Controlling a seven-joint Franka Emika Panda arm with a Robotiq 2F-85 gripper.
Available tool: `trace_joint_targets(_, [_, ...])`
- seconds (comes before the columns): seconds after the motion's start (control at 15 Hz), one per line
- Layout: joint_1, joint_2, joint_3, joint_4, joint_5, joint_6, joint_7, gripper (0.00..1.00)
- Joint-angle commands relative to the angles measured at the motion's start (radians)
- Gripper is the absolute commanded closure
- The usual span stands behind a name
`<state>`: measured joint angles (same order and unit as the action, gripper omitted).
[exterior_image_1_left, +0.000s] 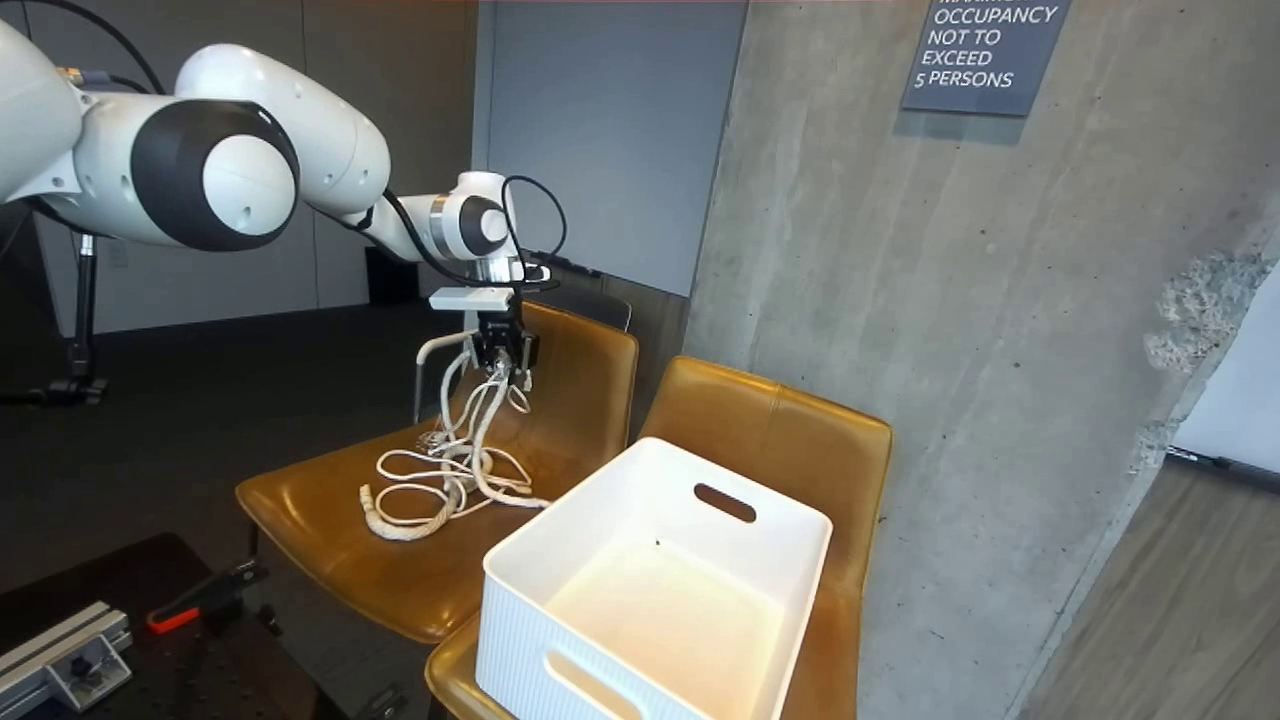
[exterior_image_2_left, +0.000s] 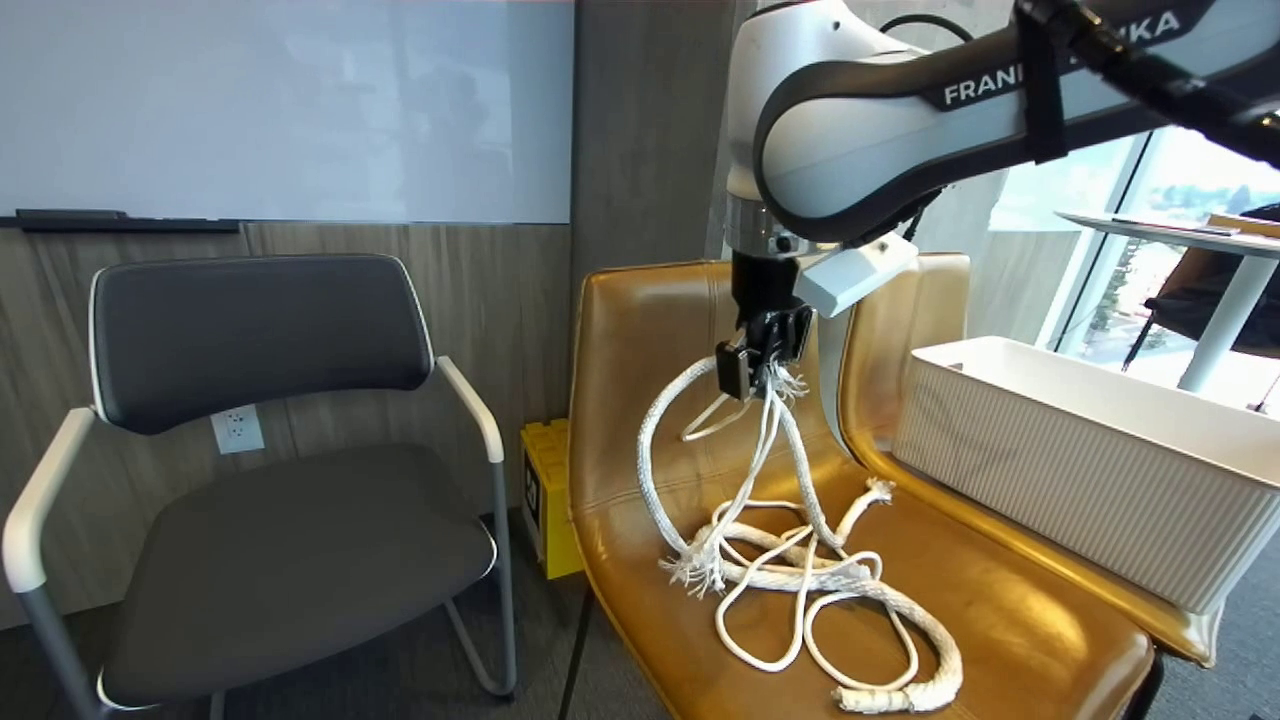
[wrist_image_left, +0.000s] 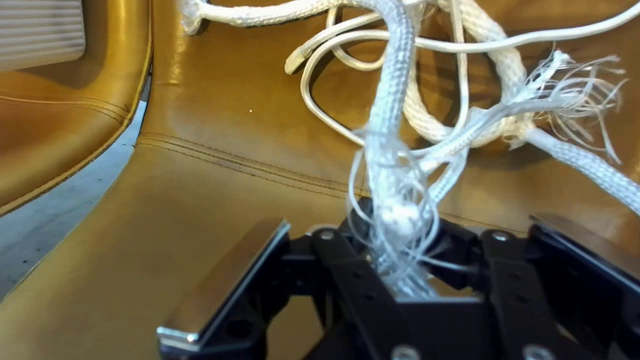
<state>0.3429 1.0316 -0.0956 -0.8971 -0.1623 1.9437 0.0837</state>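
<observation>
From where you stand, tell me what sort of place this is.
Probably an office meeting room, judging by the wall sign capping occupancy at 5 persons, the whiteboard and the grey chair.

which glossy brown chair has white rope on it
The brown chair beneath the black gripper, which grips the white rope; the other brown chair bears a white ribbed plastic bin.

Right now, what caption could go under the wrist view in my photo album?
A black two-fingered pincer clutches frayed white braided rope above a smooth tan leather-look chair.
</observation>
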Motion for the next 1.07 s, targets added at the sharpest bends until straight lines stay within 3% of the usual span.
trace_joint_targets(0.0, [-0.008, -0.160, -0.013, -0.243, 0.004, 0.073, 0.069, 0.96])
trace_joint_targets(0.27, [0.012, -0.303, -0.013, -0.422, -0.006, 0.062, 0.101, 0.96])
trace_joint_targets(0.47, [0.020, -0.407, 0.021, -0.553, -0.081, 0.068, 0.172, 0.96])
trace_joint_targets(0.87, [-0.002, -0.540, 0.033, -0.790, -0.185, 0.163, 0.254, 0.96])
trace_joint_targets(0.93, [-0.016, -0.539, 0.036, -0.800, -0.188, 0.171, 0.250, 0.59])
trace_joint_targets(1.0, [-0.027, -0.544, 0.037, -0.812, -0.191, 0.182, 0.251, 0.58])
